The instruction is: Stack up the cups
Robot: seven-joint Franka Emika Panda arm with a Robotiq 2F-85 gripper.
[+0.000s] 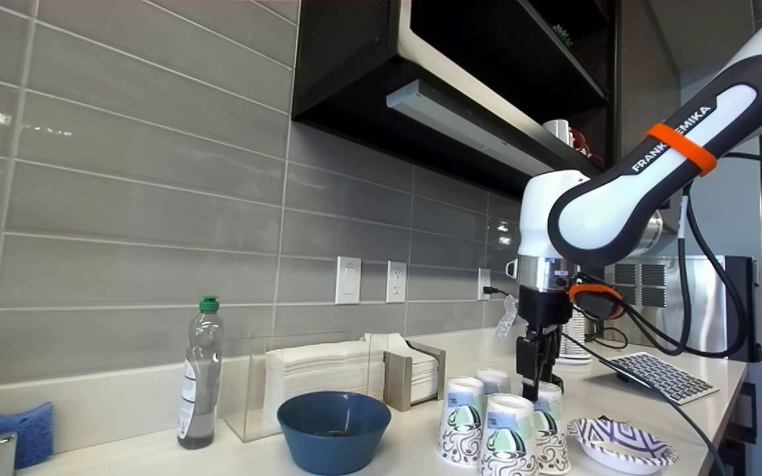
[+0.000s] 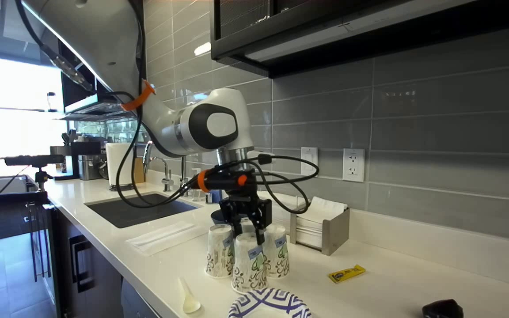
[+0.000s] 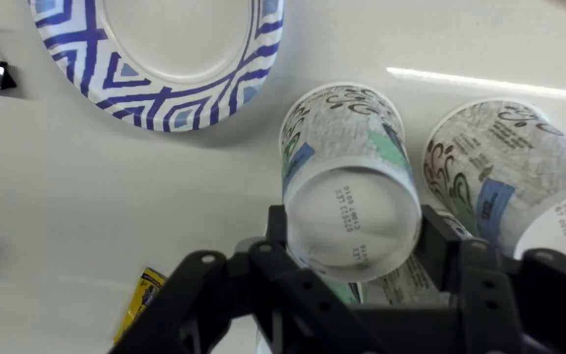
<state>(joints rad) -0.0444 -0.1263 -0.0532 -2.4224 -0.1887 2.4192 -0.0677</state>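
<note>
Gripper [image 3: 354,221] stands spread just around one cup [image 3: 347,182] inside the countertop's [image 2: 396,282] front edge; clamping unclear; you're likely grasping; next, lift and nest it.

4 white cups [image 1: 508,436] with blue and green prints stand upside down, clustered together.

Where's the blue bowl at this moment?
In an exterior view, the blue bowl sits on the counter to the left of the paper cups, in front of the long white napkin stack.
</note>
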